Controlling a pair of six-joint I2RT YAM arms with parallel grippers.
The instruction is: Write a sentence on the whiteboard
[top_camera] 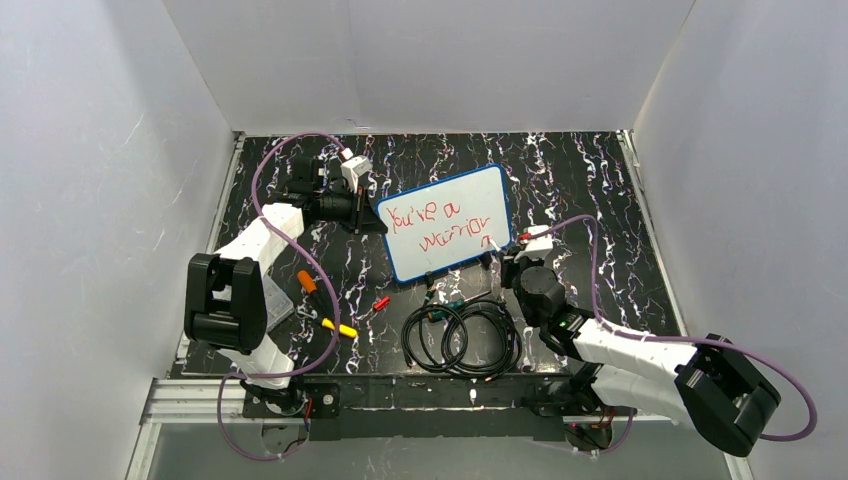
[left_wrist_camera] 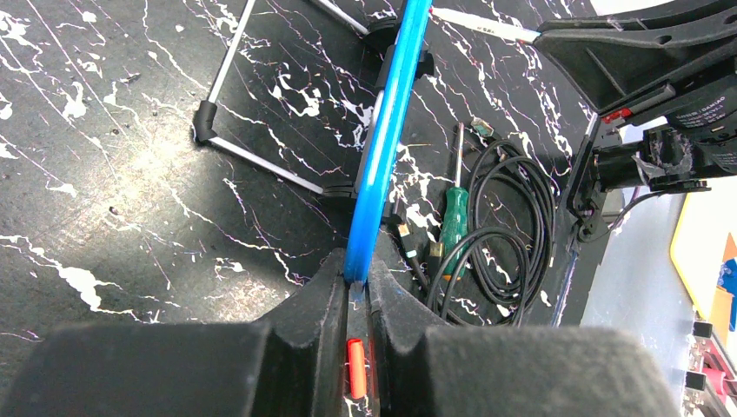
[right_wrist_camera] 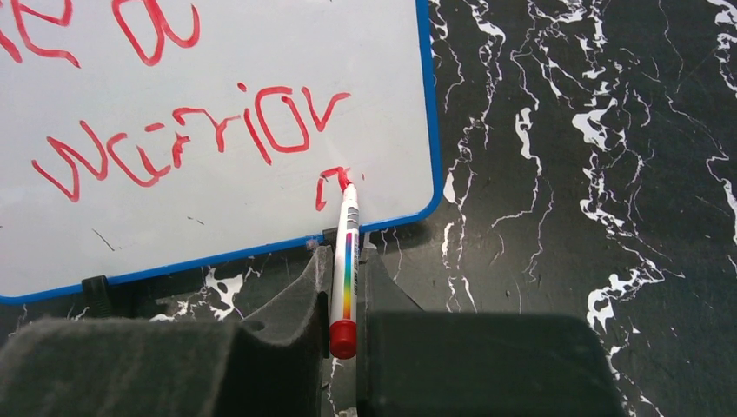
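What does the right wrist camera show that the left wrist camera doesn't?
Only the right wrist view: the white face of the whiteboard, the sentence in red, and the short stroke under the tip of the marker that the right gripper pinches. Only the left wrist view: the left gripper clamped on the board's edge, the wire stand behind it, a green screwdriver and a coiled black cable. Both: the board's blue frame and the black marbled table.
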